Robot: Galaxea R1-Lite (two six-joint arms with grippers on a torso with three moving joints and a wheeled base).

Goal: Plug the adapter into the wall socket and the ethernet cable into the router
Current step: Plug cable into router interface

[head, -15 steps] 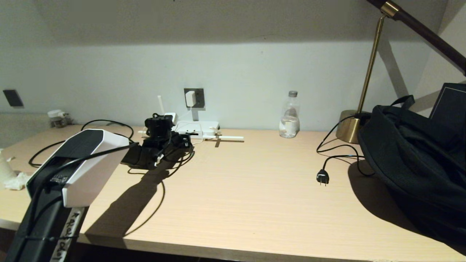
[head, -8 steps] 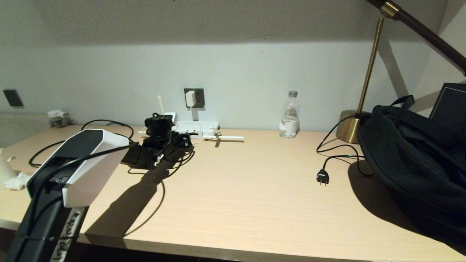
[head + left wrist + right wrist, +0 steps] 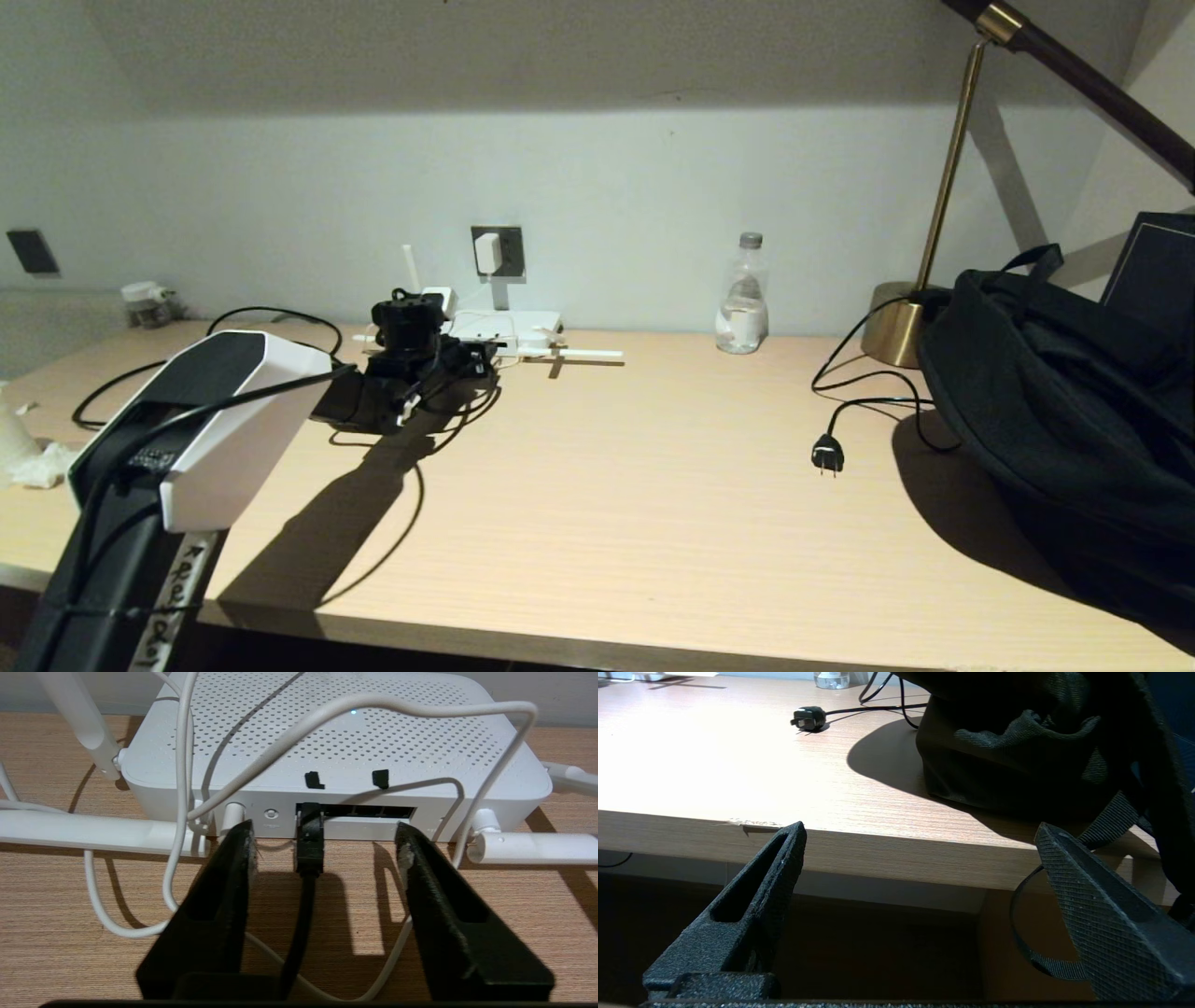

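Observation:
The white router [image 3: 327, 742] lies at the back of the desk under the wall socket [image 3: 509, 239]. The white adapter [image 3: 486, 253] sits plugged into that socket, and its thin white cord [image 3: 182, 788] loops over the router. The black ethernet cable [image 3: 308, 844] has its connector seated in the leftmost port of the router's dark port slot. My left gripper [image 3: 323, 833] is open just in front of the ports, one finger on each side of the cable and neither touching it. My right gripper [image 3: 922, 828] hangs open and empty below the desk's front edge.
A water bottle [image 3: 743, 297] and a brass lamp base [image 3: 892, 327] stand at the back right. The lamp's black two-pin plug [image 3: 827, 455] lies loose on the desk. A black backpack [image 3: 1074, 411] fills the right side. A router antenna [image 3: 583, 353] lies along the desk.
In the head view my left gripper's fingers at the router look slightly wider apart than before. The arm, the cable and the rest of the scene have not moved.

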